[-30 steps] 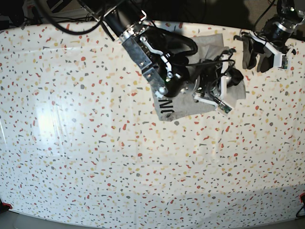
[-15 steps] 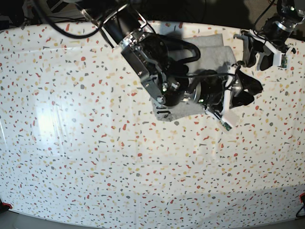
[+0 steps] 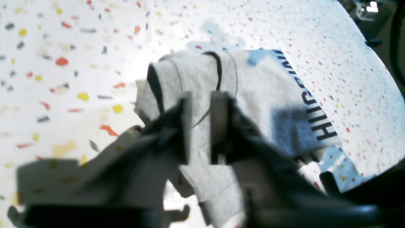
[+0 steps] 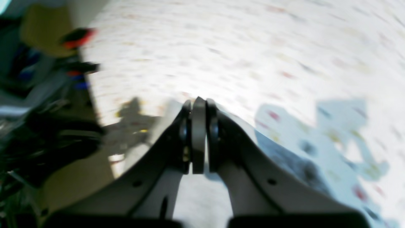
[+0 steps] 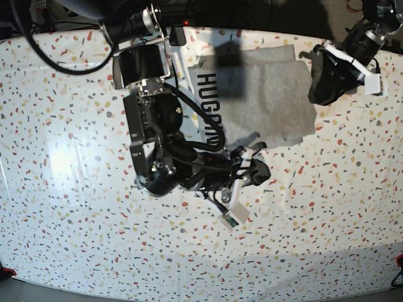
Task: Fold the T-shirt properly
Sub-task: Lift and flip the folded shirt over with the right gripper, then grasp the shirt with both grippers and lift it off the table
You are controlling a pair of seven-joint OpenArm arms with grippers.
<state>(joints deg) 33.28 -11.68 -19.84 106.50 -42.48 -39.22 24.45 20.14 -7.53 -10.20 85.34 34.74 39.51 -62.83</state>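
One folded T-shirt (image 5: 264,100) is laid near the table's (image 5: 75,226) far edge, lettering along its left side. The right gripper (image 5: 249,179) is seen just off the shirt's near edge (jaws pressed together, nothing held). The left gripper (image 5: 327,78) is moving near the shirt's right edge, jaws nearly closed, apparently empty.
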